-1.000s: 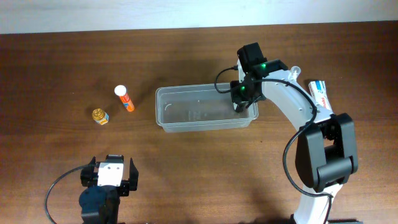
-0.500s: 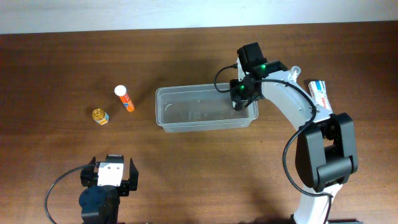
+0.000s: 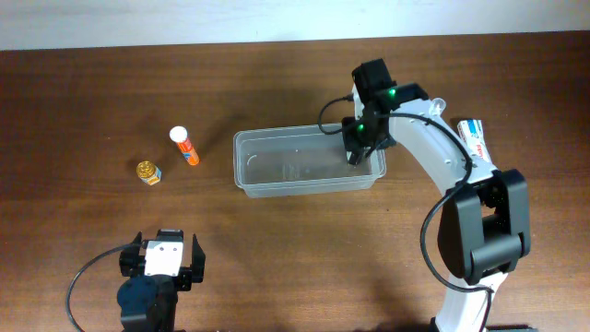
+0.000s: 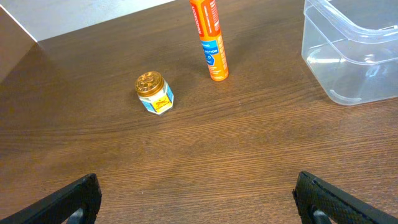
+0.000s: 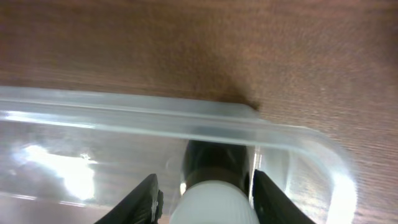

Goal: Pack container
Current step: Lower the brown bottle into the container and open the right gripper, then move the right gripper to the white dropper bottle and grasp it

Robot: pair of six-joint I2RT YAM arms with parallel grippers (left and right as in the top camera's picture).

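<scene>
The container, a clear plastic tub, lies in the middle of the table; its near corner also shows in the left wrist view. My right gripper reaches down into its right end. In the right wrist view the gripper stands open just inside the tub's rim. A dark bottle with a white cap sits between the fingers, with a gap on the left side. My left gripper rests wide open at the front left, holding nothing.
An orange tube with a white cap and a small gold-lidded jar lie left of the tub. A white box lies at the far right, beside the right arm.
The right jaws have spread apart from the white-capped bottle inside the tub. The tub's right end has shifted slightly. The left arm has not moved.
</scene>
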